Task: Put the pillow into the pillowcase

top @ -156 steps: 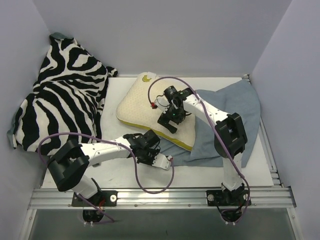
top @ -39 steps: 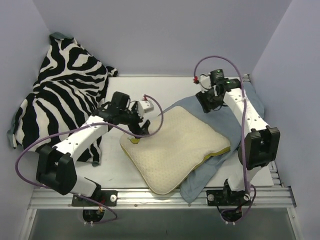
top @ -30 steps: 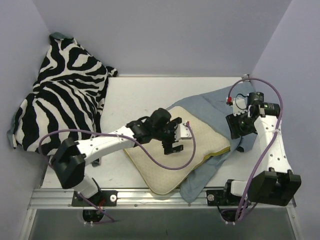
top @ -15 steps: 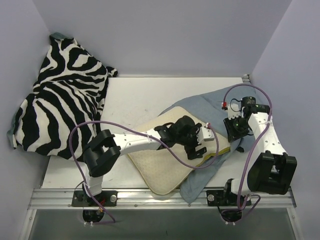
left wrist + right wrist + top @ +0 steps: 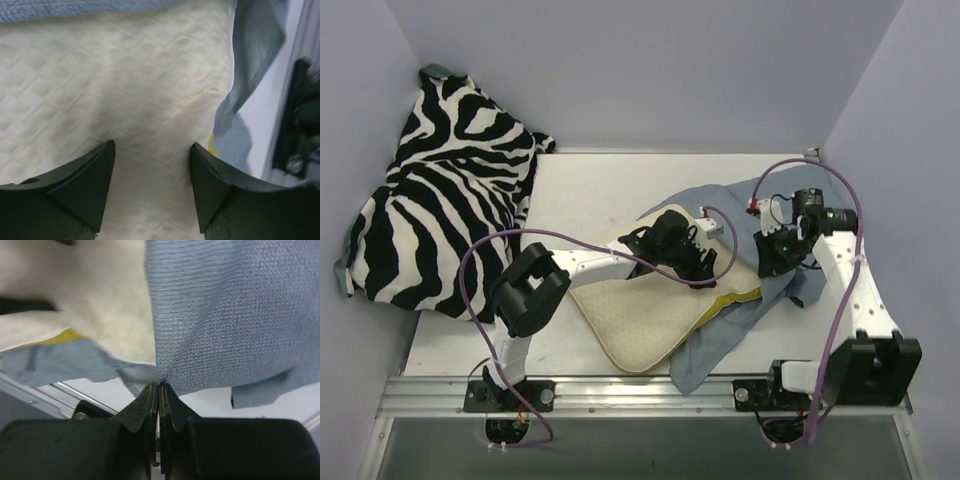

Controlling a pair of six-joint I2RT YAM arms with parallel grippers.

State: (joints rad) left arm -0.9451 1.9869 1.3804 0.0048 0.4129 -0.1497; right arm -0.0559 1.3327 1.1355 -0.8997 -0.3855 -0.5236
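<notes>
The cream bumpy pillow point(image 5: 635, 318) lies slanted at the table's middle, its far right end lying on the grey-blue pillowcase point(image 5: 735, 325). My left gripper point(image 5: 688, 258) reaches across that end. In the left wrist view its jaws point(image 5: 151, 145) stand apart just over the pillow point(image 5: 125, 75), nothing pinched, with pillowcase cloth point(image 5: 255, 55) to the right. My right gripper point(image 5: 769, 264) is shut on a pillowcase edge beside the pillow's right end. In the right wrist view the cloth point(image 5: 225, 305) is pinched at the shut tips point(image 5: 159, 385), and the pillow point(image 5: 95, 290) shows at upper left.
A black-and-white zebra-print cloth point(image 5: 440, 210) is heaped at the back left corner. The white table point(image 5: 590, 190) has a metal rail point(image 5: 640, 395) along its near edge, and lilac walls close in on three sides.
My left gripper pulled back along the pillow toward the back left and its jaws narrowed. My right gripper closed on the pillowcase edge and shifted a little left.
</notes>
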